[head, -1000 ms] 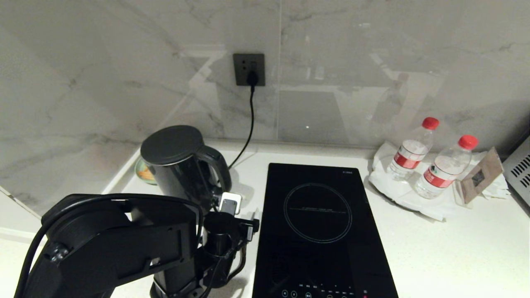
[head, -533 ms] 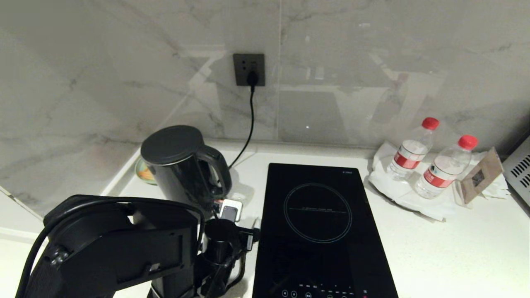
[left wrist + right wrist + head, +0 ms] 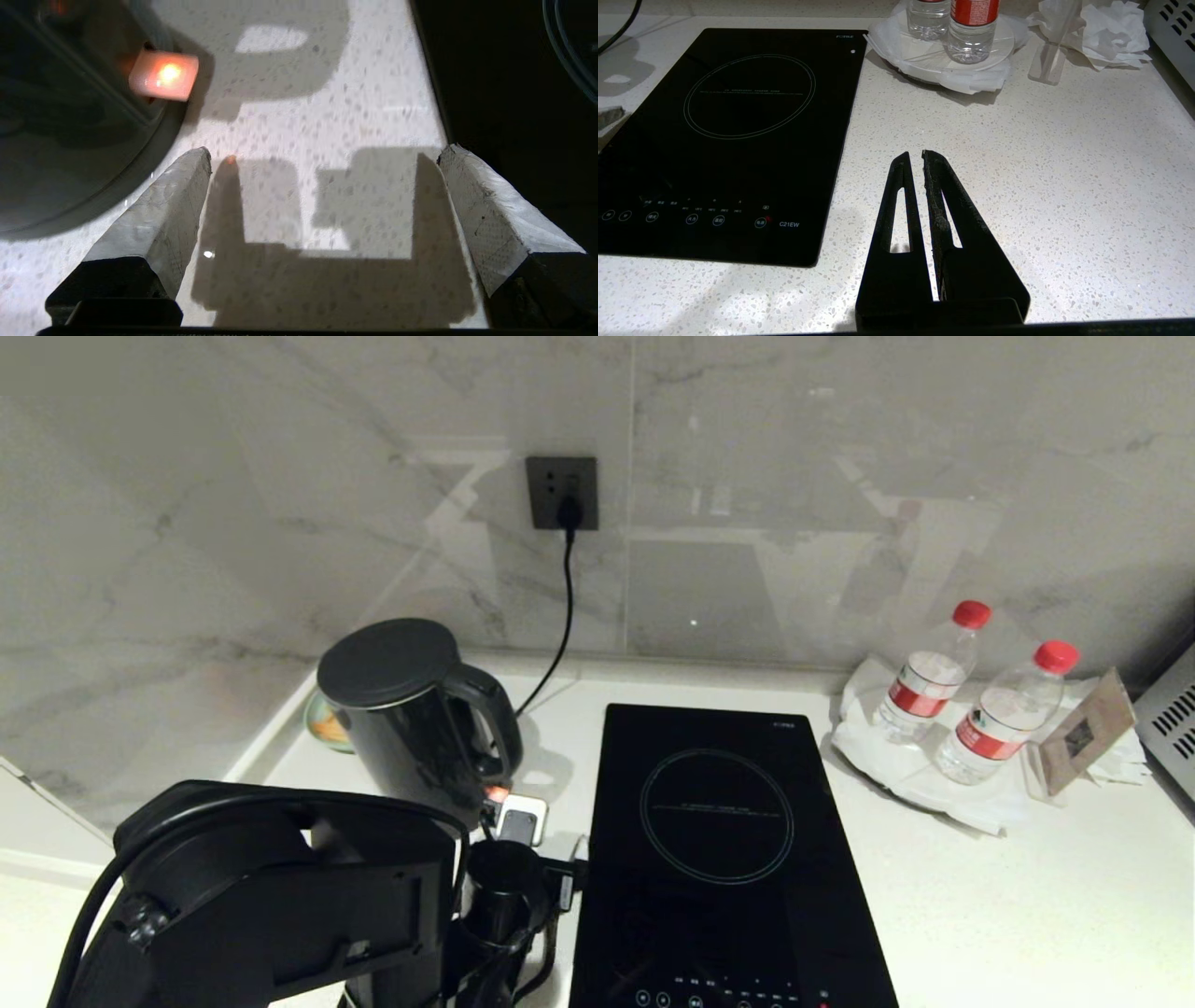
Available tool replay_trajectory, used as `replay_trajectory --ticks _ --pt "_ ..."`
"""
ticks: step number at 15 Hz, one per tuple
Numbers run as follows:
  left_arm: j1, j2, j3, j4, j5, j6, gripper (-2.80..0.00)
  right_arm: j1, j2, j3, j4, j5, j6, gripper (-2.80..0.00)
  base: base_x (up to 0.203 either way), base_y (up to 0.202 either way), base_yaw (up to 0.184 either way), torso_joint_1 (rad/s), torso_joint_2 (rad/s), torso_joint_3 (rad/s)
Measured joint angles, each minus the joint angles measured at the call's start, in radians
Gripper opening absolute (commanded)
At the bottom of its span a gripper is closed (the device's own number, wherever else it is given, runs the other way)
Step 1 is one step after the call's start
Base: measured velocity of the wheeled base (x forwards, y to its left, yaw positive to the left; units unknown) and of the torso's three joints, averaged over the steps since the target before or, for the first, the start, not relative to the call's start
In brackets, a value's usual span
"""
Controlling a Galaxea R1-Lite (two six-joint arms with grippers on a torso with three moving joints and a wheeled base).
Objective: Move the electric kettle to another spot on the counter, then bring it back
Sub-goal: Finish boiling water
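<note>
The electric kettle (image 3: 411, 709), glossy black with a flat grey lid, stands half-hidden behind the left arm; the left gripper (image 3: 322, 205) gapes wide, empty, over the white speckled counter (image 3: 299, 116).

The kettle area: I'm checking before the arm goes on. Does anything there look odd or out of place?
One thing: the electric kettle stands upright at the back left of the counter, but its switch glows orange, so it seems switched on. Nothing looks spilled or tipped. The left gripper hangs open beside it, holding nothing.
</note>
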Motion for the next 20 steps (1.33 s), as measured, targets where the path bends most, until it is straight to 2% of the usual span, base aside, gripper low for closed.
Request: replay_trajectory --ticks 9,20 --pt "0.016 0.022 -0.081 0.000 0.000 0.015 0.00 0.000 0.000 0.000 0.000 0.000 0.000 -2.80 0.000 0.000 0.000 0.000 0.00 0.000" --pt "0.038 0.026 -0.101 0.000 0.000 0.021 0.00 0.000 0.000 0.000 0.000 0.000 0.000 -2.80 0.000 0.000 0.000 0.000 0.00 0.000"
